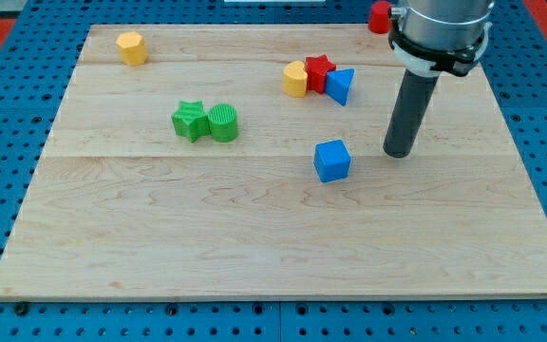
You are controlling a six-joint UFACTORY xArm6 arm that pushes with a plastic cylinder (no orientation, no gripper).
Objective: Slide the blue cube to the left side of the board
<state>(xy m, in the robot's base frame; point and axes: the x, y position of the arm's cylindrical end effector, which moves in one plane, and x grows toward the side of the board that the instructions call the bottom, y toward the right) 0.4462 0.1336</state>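
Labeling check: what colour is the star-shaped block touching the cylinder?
Green. The star block touches the green cylinder, seen clearly in the camera view.

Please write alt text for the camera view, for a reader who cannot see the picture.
My tip rests on a wooden board, just to the view's right of the blue cube, not touching it. Farther up sit a yellow heart, red star and blue triangle; a green star and green cylinder lie left of centre.
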